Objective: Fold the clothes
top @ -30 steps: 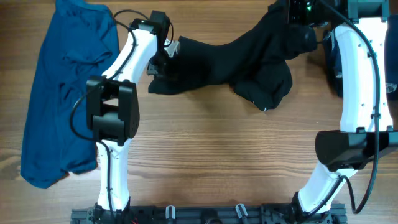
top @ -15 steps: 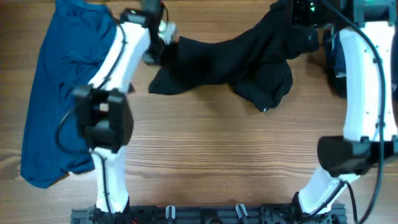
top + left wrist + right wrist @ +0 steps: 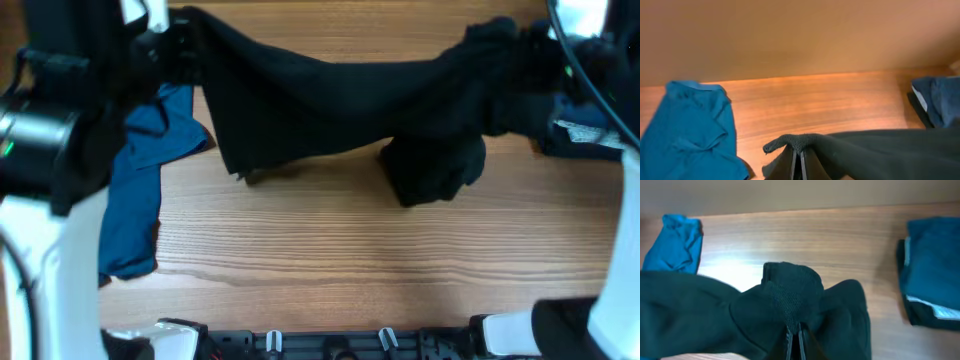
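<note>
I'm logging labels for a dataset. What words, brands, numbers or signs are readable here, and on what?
No text can be read. The black garment, the blue T-shirt and the folded stack show no legible writing; a pale strip on the stack's edge is too blurred to tell whether it carries any.

- Left gripper (image 3: pixel 800 161) clamped on an edge of the black garment (image 3: pixel 880 150).
- Blue T-shirt (image 3: pixel 690 130) lies crumpled on the table (image 3: pixel 830 105), left.
- Folded stack (image 3: pixel 937 102) at right edge.

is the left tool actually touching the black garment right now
Touching. The left wrist view shows the left tool shut on a bunched edge of the black garment, with the cloth pinched at its tip.
</note>
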Motion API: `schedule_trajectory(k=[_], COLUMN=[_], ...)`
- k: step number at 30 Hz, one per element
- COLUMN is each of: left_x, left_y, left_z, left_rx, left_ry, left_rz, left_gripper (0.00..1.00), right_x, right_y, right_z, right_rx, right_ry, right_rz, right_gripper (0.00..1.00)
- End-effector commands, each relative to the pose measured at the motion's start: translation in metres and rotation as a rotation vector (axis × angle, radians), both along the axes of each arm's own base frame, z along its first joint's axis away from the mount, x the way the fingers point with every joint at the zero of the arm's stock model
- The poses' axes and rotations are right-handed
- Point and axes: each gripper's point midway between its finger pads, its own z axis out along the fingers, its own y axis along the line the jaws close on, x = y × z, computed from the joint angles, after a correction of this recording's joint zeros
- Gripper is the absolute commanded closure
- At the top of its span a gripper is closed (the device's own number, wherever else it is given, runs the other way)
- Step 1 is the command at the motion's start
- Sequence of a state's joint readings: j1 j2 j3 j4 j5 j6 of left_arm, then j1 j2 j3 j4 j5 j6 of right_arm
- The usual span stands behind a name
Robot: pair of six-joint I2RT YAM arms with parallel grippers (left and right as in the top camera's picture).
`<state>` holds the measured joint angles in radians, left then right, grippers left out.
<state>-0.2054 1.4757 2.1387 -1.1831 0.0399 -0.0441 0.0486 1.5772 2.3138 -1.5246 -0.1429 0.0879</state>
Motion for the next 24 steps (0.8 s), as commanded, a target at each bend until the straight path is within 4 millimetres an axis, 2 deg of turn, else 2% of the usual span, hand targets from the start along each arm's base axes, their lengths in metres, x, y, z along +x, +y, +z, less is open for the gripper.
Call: schedule_trajectory(k=[1, 7, 11, 13, 15, 19, 22, 24], left_x=[-0.041, -0.09, -0.099, -0.091, -0.074, -0.031, 0.003, 0.021], left_y=[0.025, 0.041, 0.055, 0.062, 0.067, 0.062, 0.055, 0.052], left_z=[0.031, 0.055, 0.052, 0.04, 0.023, -0.02, -0.061, -0.087], left_rx=[-0.023, -0.049, -0.04, -0.005, 0.012, 0.078, 0.124, 0.153], left_ry=[-0.082, -0.16, -0.149, -0.102, -0.038, 0.107, 0.233, 0.307], left_rz=[0.104, 0.143, 0.223, 0.268, 0.33, 0.348, 0.346, 0.344], left_gripper=[0.96, 0.96, 0.96, 0.96, 0.96, 0.96, 0.96, 0.96], right_x=[-0.054, -0.116, -0.128, -0.12, -0.103, -0.054, -0.013, 0.009], right_y=[-0.025, -0.036, -0.044, -0.043, -0.043, -0.04, -0.037, -0.027], right_z=[0.039, 0.074, 0.08, 0.075, 0.062, 0.028, -0.006, -0.031], right_rx=[-0.02, -0.006, -0.016, -0.035, -0.053, -0.088, -0.103, -0.081], right_ry=[-0.118, -0.265, -0.3, -0.272, -0.21, -0.07, 0.047, 0.13], right_rz=[-0.145, -0.21, -0.248, -0.236, -0.229, -0.205, -0.195, -0.148], right_gripper=[0.95, 0.96, 0.95, 0.95, 0.95, 0.96, 0.96, 0.96])
